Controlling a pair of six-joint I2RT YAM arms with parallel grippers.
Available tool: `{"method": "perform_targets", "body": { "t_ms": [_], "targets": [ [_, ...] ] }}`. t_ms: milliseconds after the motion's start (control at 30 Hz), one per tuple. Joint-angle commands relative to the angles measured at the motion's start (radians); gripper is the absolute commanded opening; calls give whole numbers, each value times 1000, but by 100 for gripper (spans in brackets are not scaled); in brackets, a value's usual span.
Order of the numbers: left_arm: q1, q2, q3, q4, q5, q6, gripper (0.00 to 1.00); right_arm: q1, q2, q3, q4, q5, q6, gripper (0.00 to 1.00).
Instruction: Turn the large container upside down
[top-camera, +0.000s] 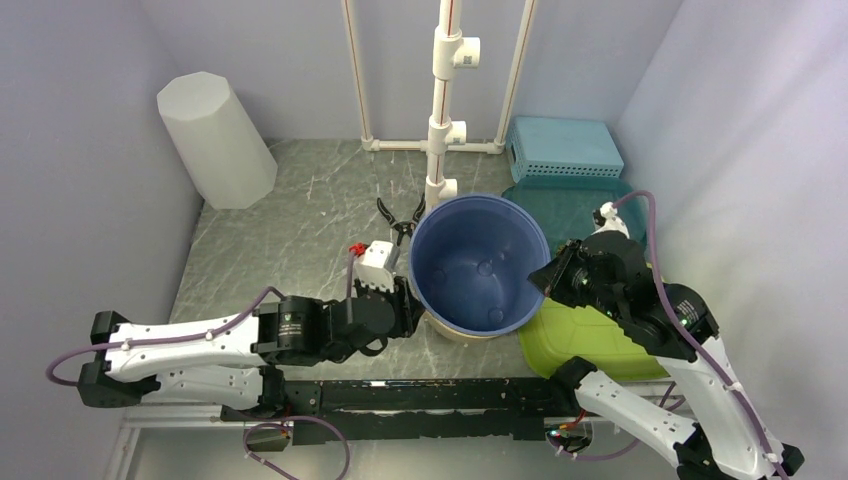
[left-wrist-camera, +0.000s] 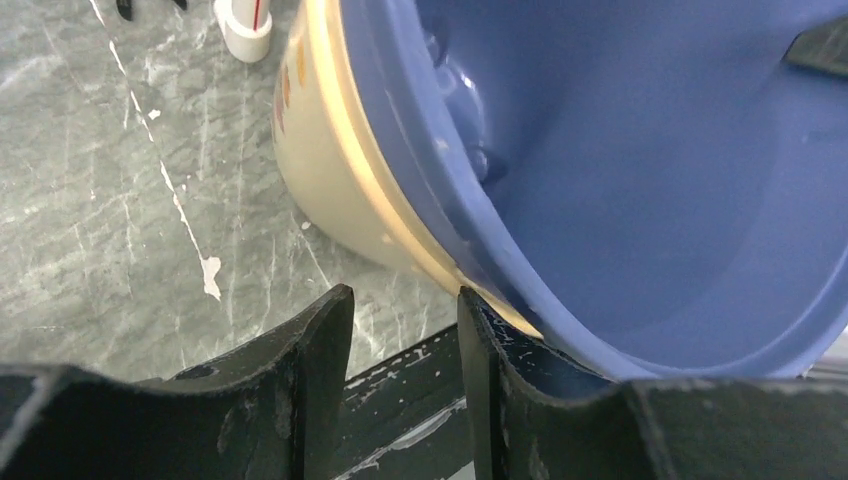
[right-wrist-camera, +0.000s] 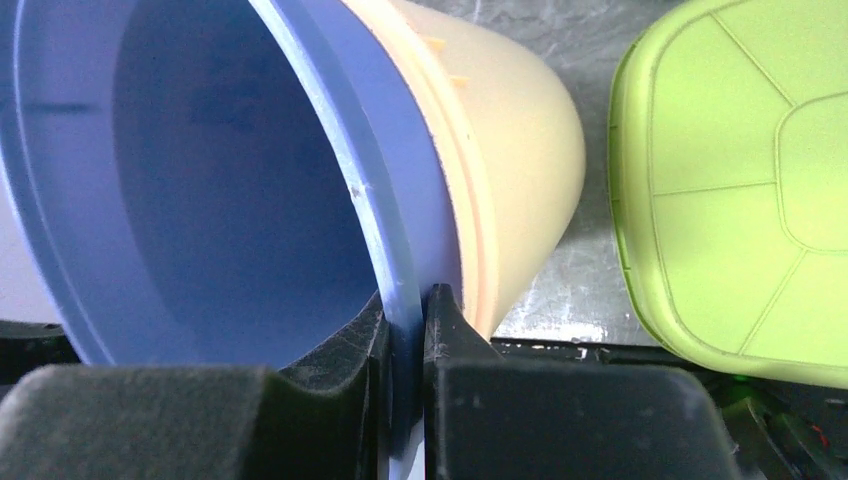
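Large container (top-camera: 478, 262) sits mid-worktop (top-camera: 300, 220), mouth up, between the two arms and just in front of the white pipe stand (top-camera: 443, 100).

Right gripper (right-wrist-camera: 408, 310) is clamped on its right rim, one finger inside the blue wall and one on the blue lip outside. Left gripper (left-wrist-camera: 405, 300) is at the opposite, left rim with fingers spread and nothing between them; the rim only meets the inner finger's tip. So both arms are at the container, but only the right has hold.

The flip axis would run rim to rim, left to right across the worktop.

Container: blue inside and at the lip, cream tapered outer wall, empty, possibly slightly tipped. Lime-green lid (top-camera: 580, 335) lies just right of it, a likely snag.
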Motion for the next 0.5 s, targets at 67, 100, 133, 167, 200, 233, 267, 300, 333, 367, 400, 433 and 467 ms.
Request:
{"method": "perform_targets", "body": {
  "t_ms": [67, 100, 133, 167, 200, 233, 267, 300, 333, 367, 400, 433, 467],
  "targets": [
    [-16, 48, 2, -5, 0, 0, 49, 51, -31, 166, 365, -474, 123, 0],
    [-17, 45, 0, -12, -6, -6, 49, 51, -34, 169, 357, -471, 125, 0],
    [-19, 38, -3, -11, -8, -7, 50, 51, -35, 170, 348, -464, 127, 0],
    [-20, 27, -7, -4, -8, -3, 50, 51, -36, 175, 331, -454, 123, 0],
    [-22, 18, -12, 5, -9, 3, 50, 52, -31, 184, 306, -438, 117, 0],
    [-23, 10, -18, 11, -9, 6, 51, 52, -26, 194, 282, -417, 109, 0],
    [-24, 0, -22, 17, -7, 10, 51, 51, -22, 206, 258, -395, 97, 0],
    [-26, -10, -26, 26, -1, 25, 51, 52, -17, 217, 231, -369, 76, 0],
    [-27, -22, -31, 38, 8, 42, 52, 52, -8, 231, 190, -331, 55, 0],
    [-28, -31, -33, 46, 19, 56, 52, 52, 7, 246, 147, -284, 31, 0],
    [-29, -42, -33, 50, 29, 70, 53, 51, 21, 253, 110, -264, 2, 0],
    [-28, -51, -30, 45, 36, 77, 53, 52, 36, 252, 81, -257, -31, 0],
    [-29, -59, -23, 30, 40, 81, 53, 52, 61, 250, 42, -253, -64, 0]
  ]
}}
